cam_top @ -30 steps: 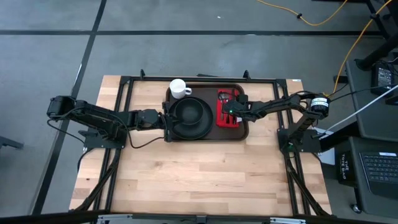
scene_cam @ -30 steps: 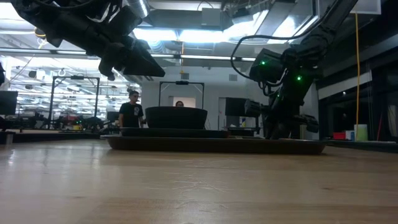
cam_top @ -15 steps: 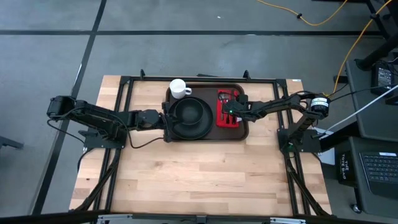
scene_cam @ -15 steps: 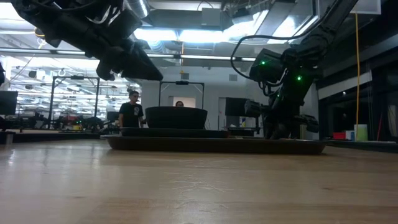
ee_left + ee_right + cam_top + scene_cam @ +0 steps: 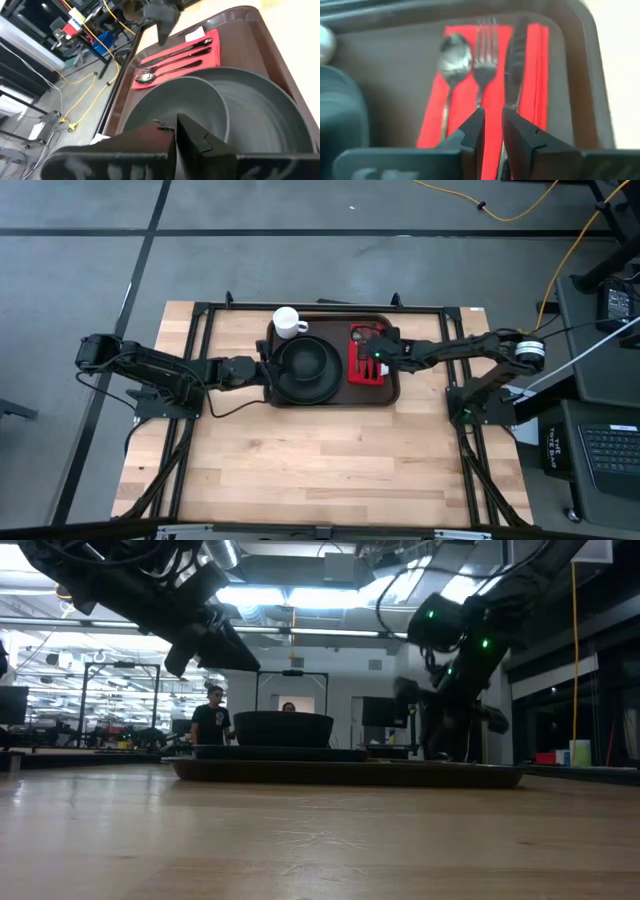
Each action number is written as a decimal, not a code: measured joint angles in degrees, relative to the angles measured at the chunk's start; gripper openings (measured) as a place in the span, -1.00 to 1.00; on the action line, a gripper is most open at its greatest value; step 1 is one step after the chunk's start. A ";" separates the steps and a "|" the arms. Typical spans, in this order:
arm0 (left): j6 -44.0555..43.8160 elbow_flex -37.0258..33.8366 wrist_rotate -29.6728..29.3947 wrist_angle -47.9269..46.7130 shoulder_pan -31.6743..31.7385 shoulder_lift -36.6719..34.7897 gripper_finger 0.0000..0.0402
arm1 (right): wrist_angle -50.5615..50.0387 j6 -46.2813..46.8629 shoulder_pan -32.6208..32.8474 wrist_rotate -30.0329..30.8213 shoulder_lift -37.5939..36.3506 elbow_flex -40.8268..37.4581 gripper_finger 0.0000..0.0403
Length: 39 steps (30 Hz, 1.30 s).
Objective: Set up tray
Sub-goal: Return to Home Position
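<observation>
Tabletop: 1 tray [image 5: 392,392] — left end effector [image 5: 262,371] shut, right end effector [image 5: 372,356] narrow, empty.

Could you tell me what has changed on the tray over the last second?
The right end effector has lifted off the napkin and drawn back a little, holding nothing. The left end effector stays shut at the tray edge. Plate, bowl, cup and cutlery are unmoved.

Grey floor [image 5: 300,270] with yellow cables [image 5: 500,210]; a bright-lit workshop with a person [image 5: 211,718] behind.
</observation>
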 joint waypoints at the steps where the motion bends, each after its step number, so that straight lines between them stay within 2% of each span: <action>1: 0.03 0.00 0.01 0.00 -0.01 0.00 -0.99 | -0.16 -1.56 0.02 0.04 -1.24 0.00 -0.66; 9: -0.70 0.00 3.22 0.58 -0.14 -0.67 -0.99 | -0.42 -18.20 0.33 0.00 -9.80 0.00 -0.67; 12: -0.67 0.00 3.90 0.65 -0.51 -1.63 -0.98 | 0.13 -25.48 1.42 -0.02 -12.57 0.00 -0.76; 15: -4.24 0.00 4.65 1.04 -1.61 -2.59 -0.97 | 1.86 -34.60 2.75 -1.21 -15.03 0.00 -0.94; 20: -7.24 0.00 8.19 1.06 -3.51 -4.97 -0.99 | 3.08 -45.91 4.10 -4.54 -17.50 0.00 -0.95; 26: -12.13 -0.59 15.43 0.87 -3.68 -9.40 -0.99 | 3.68 -49.01 6.34 -5.59 -17.49 -0.34 -0.97; 29: -15.49 -4.17 18.82 3.27 -2.78 -11.33 -0.99 | 6.38 -48.94 7.94 -5.60 -17.32 -3.33 -0.97; 34: -17.96 -11.04 18.92 11.48 -2.44 -15.52 -0.99 | 16.04 -51.96 9.70 -5.63 -17.96 -9.94 -0.98; 39: -18.80 -15.41 18.96 12.09 -2.44 -22.37 -0.98 | 20.39 -51.90 9.63 -5.47 -18.11 -11.46 -0.95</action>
